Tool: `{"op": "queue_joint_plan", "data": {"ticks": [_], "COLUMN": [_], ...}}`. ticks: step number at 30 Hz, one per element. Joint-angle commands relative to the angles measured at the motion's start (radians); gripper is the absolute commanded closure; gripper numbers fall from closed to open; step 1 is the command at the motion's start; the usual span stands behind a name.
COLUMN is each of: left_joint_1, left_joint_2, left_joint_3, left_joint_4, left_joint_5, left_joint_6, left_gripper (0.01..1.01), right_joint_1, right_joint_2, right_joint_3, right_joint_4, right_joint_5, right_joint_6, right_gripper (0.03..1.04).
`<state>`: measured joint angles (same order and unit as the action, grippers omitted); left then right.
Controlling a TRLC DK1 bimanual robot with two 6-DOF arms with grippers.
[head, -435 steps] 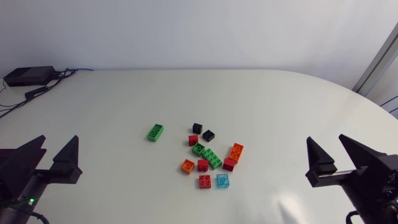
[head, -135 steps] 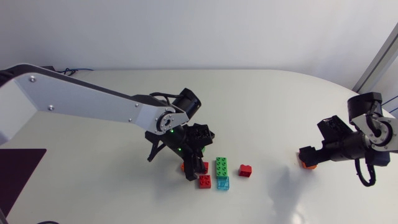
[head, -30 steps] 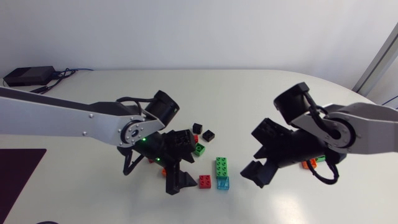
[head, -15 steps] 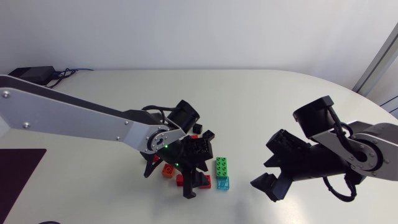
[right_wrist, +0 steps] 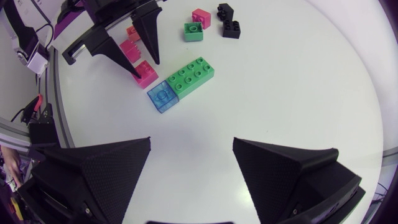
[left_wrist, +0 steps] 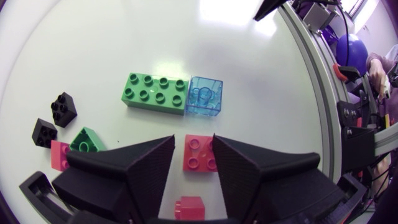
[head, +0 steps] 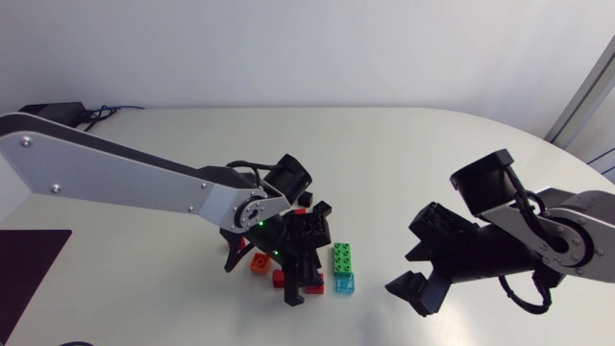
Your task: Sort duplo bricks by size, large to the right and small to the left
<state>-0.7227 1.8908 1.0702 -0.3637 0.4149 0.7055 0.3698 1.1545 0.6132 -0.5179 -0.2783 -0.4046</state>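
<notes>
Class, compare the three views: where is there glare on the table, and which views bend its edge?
Head view: even light on the table, no hard shadows, far edge looks straight. Left wrist view: white glare beyond the long green brick, edge strongly bowed. Right wrist view: no distinct glare, edge bowed too.

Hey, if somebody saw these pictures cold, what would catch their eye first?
Most striking is the long silver left arm, stretched to the middle of the table with the black left gripper closing on a small red brick. Just ahead of it, a long green brick lies end-on against a clear blue brick. The right gripper hangs open and empty nearby.
</notes>
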Motion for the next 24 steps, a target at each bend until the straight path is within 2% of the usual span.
{"op": "queue_joint_plan", "data": {"ticks": [1, 5, 7, 12, 18, 24], "left_joint_1": [0.012, 0.02, 0.02, 0.069, 0.241, 0.444], "left_joint_2": [-0.016, -0.03, -0.032, -0.065, -0.148, -0.208], "left_joint_3": [-0.023, -0.041, -0.05, -0.108, -0.191, -0.222], "left_joint_4": [-0.024, -0.034, -0.041, -0.063, -0.116, -0.155], "left_joint_5": [-0.005, -0.022, -0.037, -0.053, -0.074, -0.111], "left_joint_6": [-0.001, 0.0, 0.0, 0.045, 0.158, 0.285], "left_gripper": [0.387, 0.369, 0.439, 0.526, 0.526, 0.526], "right_joint_1": [0.02, 0.029, 0.029, 0.031, 0.104, 0.207], "right_joint_2": [0.01, 0.005, 0.001, -0.007, 0.044, 0.225], "right_joint_3": [0.003, 0.008, 0.01, 0.007, 0.036, 0.111], "right_joint_4": [-0.011, -0.016, -0.019, -0.024, 0.004, 0.088], "right_joint_5": [-0.002, -0.001, -0.001, -0.001, 0.002, 0.067], "right_joint_6": [0.016, 0.027, 0.027, 0.027, 0.062, 0.112], "right_gripper": [0.11, 0.11, 0.11, 0.11, 0.11, 0.11]}}
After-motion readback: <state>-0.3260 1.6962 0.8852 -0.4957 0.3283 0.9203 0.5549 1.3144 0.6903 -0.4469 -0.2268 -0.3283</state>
